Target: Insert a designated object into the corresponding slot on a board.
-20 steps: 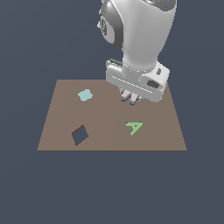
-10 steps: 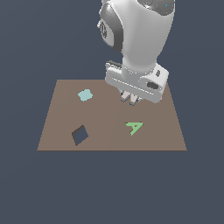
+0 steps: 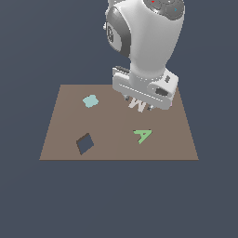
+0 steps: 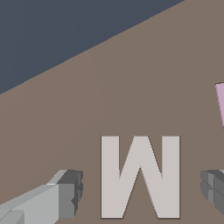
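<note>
While the white robot arm stands over the far part of the large, flat, brown rectangular board (image 3: pixel 116 135), its tool (image 3: pixel 139 103) hangs low above the small, chunky, whitish-grey M-shaped block (image 3: pixel 137 105). In the wrist view that block (image 4: pixel 140 176) lies flat on the brown surface between the two grey fingers (image 4: pixel 69 192), with bare board showing on both sides of it. The tool (image 4: pixel 142 190) is therefore spread wide and touches nothing; it holds no object. Whether the block sits in a recess or merely on the surface cannot be told from either view, and no M-shaped recess can be made out elsewhere on the board.

On the exterior view, the block lies toward the board's far edge, somewhat to the exterior view's right of centre. A flat green letter A (image 3: pixel 142 135) lies nearer the front edge, close to the block but apart from it. A dark diamond-shaped recess (image 3: pixel 84 143) sits toward the front corner on the exterior view's left. A pale turquoise irregular piece (image 3: pixel 90 101) lies toward the far corner on that same side. A pink piece (image 4: pixel 221 103) shows only as a sliver at the frame edge of the wrist view.
</note>
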`<state>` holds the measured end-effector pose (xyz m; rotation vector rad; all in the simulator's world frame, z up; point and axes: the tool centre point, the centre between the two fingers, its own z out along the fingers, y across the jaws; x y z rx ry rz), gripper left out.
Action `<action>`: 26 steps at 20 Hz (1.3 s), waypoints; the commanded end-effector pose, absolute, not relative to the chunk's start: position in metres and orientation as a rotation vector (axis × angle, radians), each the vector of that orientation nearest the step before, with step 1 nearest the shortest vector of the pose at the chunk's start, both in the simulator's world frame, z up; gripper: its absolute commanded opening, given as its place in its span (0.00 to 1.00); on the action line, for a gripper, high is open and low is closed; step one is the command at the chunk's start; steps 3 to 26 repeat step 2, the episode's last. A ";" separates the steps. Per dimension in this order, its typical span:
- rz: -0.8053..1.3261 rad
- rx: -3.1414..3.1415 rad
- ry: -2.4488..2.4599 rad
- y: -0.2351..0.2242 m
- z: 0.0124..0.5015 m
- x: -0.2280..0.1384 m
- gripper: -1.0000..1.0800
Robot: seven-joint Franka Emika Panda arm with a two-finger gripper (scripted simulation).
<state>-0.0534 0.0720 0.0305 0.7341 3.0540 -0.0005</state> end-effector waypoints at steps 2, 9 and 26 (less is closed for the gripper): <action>0.000 0.734 3.054 0.072 0.030 -0.053 0.96; 0.000 0.734 3.054 0.072 0.030 -0.053 0.96; 0.000 0.734 3.054 0.072 0.030 -0.053 0.96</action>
